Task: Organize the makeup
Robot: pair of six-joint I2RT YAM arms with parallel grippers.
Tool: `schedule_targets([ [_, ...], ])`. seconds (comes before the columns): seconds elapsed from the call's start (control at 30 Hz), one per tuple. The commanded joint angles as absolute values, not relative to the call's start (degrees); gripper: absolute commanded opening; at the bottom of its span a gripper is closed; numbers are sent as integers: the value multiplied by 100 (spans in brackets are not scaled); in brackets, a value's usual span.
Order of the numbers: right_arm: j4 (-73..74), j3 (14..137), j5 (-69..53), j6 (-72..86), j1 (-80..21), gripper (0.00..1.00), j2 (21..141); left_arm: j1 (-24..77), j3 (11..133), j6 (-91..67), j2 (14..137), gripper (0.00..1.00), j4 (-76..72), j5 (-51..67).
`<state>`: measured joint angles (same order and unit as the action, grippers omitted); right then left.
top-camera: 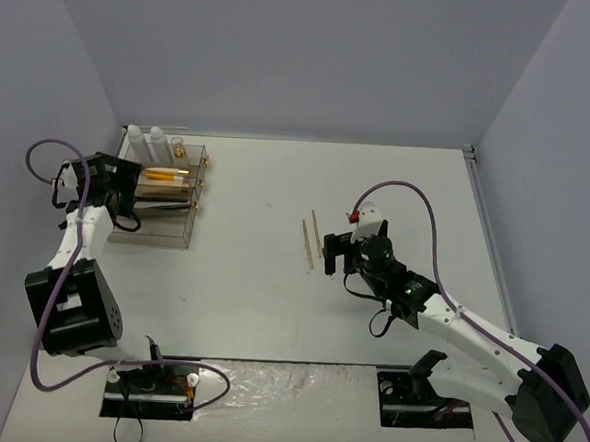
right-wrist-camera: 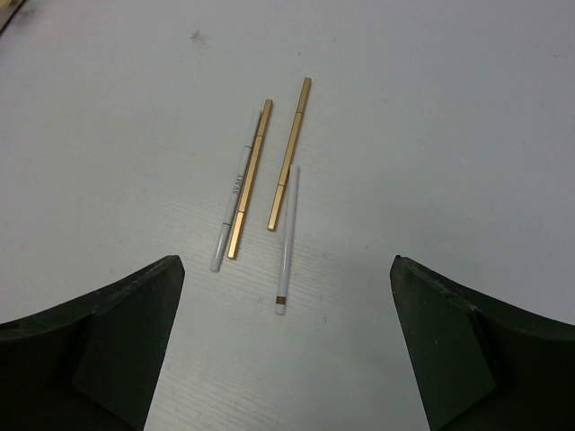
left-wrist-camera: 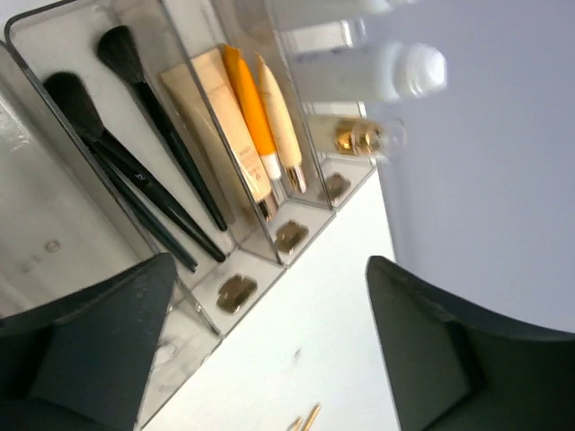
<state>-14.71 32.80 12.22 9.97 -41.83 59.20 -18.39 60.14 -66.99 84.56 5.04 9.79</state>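
Black brushes (left-wrist-camera: 135, 153), an orange tube (left-wrist-camera: 249, 108) and beige tubes (left-wrist-camera: 225, 126) lie in the clear drawer box's compartments (top-camera: 166, 203). Two white bottles (top-camera: 147, 144) and a gold-capped vial (left-wrist-camera: 359, 137) stand at its far end. Two gold sticks (right-wrist-camera: 289, 153) and two thin white pencils (right-wrist-camera: 286, 238) lie side by side on the table (top-camera: 312, 240). My left gripper (left-wrist-camera: 269, 359) is open and empty, over the left part of the box (top-camera: 112, 185). My right gripper (right-wrist-camera: 287, 350) is open and empty, right of the sticks and facing them (top-camera: 341, 249).
The white table (top-camera: 378, 176) is bounded by grey-blue walls at the back and sides. The two arm bases (top-camera: 150, 382) sit at the near edge.
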Motion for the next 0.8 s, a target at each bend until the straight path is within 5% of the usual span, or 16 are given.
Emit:
schedule_targets([
  [0.0, -1362, 3743, 1397, 1086, -4105, 91, 6282, -1792, 6554, -5160, 7323, 90, 1199, 1464],
  [0.37, -1142, 4185, 1081, 1398, -3973, 63, 7871, -885, 5489, -2055, 4884, 97, 2364, 1847],
  [0.77, -1122, 4483, 1177, 1804, -3917, 38, 9210, -62, 5060, -1641, 4170, 97, 2563, 1907],
])
